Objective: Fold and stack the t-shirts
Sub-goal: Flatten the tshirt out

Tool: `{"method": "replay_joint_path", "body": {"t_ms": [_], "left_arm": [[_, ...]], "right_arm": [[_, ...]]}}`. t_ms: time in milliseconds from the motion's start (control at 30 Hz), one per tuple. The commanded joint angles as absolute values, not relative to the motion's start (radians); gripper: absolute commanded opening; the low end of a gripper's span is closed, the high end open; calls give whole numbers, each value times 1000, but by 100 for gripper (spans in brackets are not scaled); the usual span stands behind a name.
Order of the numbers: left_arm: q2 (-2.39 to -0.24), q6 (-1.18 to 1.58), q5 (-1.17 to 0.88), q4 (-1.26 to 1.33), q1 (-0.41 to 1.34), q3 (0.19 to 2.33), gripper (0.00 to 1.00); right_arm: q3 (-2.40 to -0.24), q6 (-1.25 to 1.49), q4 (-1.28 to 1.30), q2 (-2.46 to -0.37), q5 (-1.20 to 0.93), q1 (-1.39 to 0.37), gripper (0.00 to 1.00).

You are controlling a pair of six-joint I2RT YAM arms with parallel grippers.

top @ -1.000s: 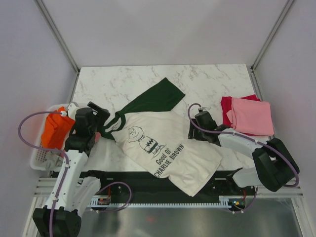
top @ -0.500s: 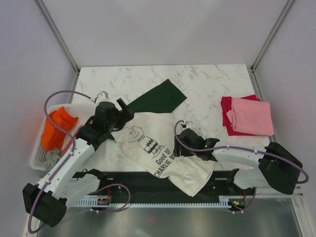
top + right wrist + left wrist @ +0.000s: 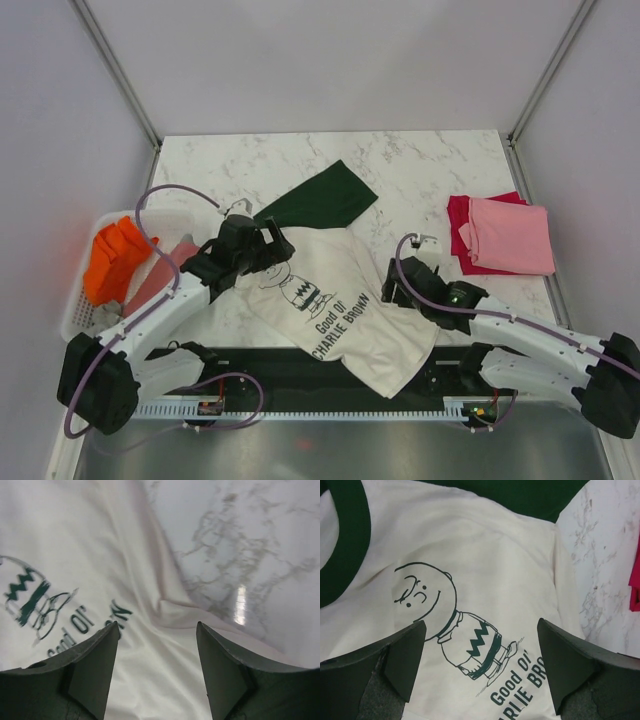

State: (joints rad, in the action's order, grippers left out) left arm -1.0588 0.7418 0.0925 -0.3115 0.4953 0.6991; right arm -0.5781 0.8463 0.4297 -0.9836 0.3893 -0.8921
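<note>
Grippers hang spread and empty over the cream t-shirt (image 3: 380,335) at mid-table: left gripper (image 3: 480,625) above its print, right gripper (image 3: 157,625) at its right edge. Each should probably pinch one edge layer, at matching heights. Its long axis runs diagonally, collar far-left, hem near-right.

Top cam: high at the near edge, looks down on the whole table (image 3: 430,170). Wrist cams: close, facing down. All three share the print on the cream t-shirt (image 3: 340,310).
</note>
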Motion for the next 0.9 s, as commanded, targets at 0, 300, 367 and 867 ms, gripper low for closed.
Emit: {"method": "replay_joint_path", "body": {"t_ms": [0,300,367,867], "left_arm": [[-1107,695,60,-247,499,687,99],[-1201,672,89,-235,497,704,100],[-1225,669,109,-238,494,703,99],[-1287,683,6,-201,293,627,99]], "right_arm": [[-600,971,673,-947,570,-851,70],[-566,1166,867,-887,629,-827,69],[-555,1199,862,-871,621,-825,69],[-563,1213,747,-980,549,-824,49]]}}
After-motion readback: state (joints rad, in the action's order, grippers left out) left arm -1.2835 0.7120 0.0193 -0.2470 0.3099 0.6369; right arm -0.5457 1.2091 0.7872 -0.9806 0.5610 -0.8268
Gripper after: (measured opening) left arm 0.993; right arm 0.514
